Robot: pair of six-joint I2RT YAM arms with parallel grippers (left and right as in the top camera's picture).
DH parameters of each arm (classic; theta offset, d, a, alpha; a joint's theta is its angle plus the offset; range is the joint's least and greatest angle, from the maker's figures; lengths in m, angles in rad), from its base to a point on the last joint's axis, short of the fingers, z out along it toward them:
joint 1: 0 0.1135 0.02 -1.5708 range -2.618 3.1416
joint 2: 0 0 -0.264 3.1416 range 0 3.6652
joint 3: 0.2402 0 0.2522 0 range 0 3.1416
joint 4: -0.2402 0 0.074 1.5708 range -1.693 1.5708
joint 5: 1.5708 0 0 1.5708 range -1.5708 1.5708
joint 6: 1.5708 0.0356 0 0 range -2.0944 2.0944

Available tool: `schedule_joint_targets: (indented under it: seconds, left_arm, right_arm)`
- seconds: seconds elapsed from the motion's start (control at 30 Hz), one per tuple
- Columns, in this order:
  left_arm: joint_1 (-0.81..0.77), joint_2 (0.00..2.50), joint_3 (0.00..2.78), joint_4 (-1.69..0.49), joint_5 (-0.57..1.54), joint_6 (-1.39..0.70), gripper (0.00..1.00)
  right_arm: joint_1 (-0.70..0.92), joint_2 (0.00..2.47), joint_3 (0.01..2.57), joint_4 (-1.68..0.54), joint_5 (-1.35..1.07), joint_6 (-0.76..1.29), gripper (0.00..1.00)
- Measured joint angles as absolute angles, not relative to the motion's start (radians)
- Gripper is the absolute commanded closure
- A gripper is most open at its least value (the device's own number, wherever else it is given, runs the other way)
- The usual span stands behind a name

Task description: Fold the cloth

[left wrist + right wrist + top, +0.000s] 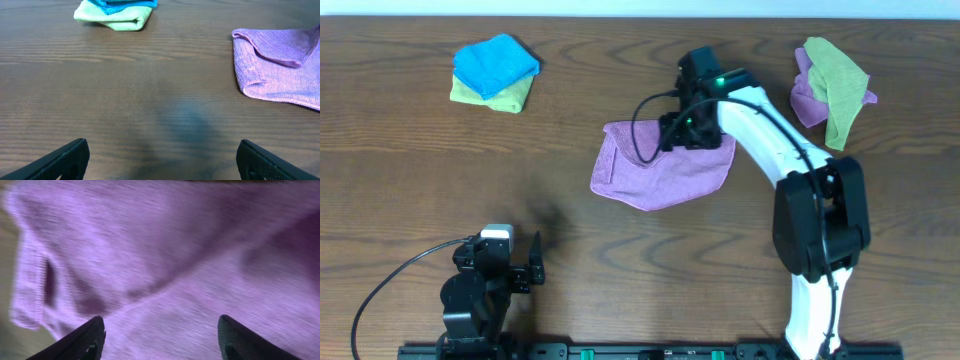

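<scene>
A purple cloth [660, 168] lies partly folded on the wooden table, its upper left part doubled over. It also shows in the left wrist view [280, 70] and fills the right wrist view [165, 255]. My right gripper [692, 128] hovers over the cloth's upper right part; its fingers [162, 340] are open with only cloth below them. My left gripper [510, 265] rests near the front left, its fingers [162, 160] open and empty over bare table.
A folded blue cloth on a green one [495, 72] lies at the back left, also seen in the left wrist view [117, 12]. A crumpled green and purple cloth pile [830, 85] lies at the back right.
</scene>
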State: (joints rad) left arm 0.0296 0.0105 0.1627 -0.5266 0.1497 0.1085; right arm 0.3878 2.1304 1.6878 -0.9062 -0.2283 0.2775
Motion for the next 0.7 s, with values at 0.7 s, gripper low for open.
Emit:
schedule_joint_targets:
  seconds: [0.7]
  left_arm:
    - [0.030, 0.010, 0.163, -0.527, 0.150, 0.109, 0.05]
  right_arm:
    - [0.439, 2.202, 1.687, -0.841, -0.256, 0.357, 0.30]
